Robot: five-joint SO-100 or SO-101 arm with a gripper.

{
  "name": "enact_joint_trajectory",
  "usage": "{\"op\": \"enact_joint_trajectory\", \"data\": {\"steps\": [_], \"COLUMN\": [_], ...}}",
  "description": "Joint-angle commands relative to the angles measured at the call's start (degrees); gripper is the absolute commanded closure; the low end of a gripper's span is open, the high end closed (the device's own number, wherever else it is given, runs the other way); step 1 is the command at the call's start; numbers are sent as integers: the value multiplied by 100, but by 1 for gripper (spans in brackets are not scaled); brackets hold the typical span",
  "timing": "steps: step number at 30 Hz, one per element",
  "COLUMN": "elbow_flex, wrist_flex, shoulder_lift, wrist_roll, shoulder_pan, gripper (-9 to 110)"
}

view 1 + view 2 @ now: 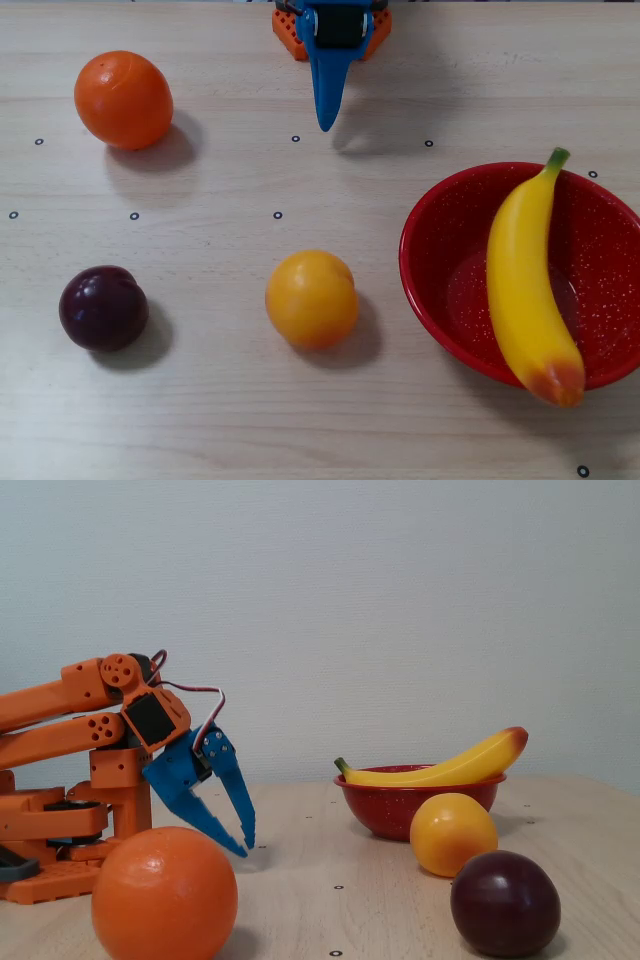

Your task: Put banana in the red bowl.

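The yellow banana (522,275) lies across the red bowl (435,290) at the right of the overhead view. Its green stem rests over the far rim and its orange-red end sticks out past the near rim. In the fixed view the banana (450,770) spans the top of the bowl (400,812), its orange end raised at the right. My blue gripper (325,124) is far from both, near the arm's base at the top middle. It (245,848) points down just above the table, fingertips together and nothing between them.
An orange (123,99) sits at the far left, a dark plum (103,307) at the near left, and a round yellow-orange fruit (311,298) in the middle. The orange arm base (60,825) stands at the left of the fixed view.
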Motion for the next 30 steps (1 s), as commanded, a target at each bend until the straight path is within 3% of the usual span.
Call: {"op": "enact_joint_trajectory", "data": {"steps": [1, 30], "elbow_flex": [-105, 378], "wrist_flex": [272, 325], "shoulder_lift": [105, 105], "wrist_roll": [141, 272], "shoulder_pan": [-105, -35], "gripper": [102, 102]}}
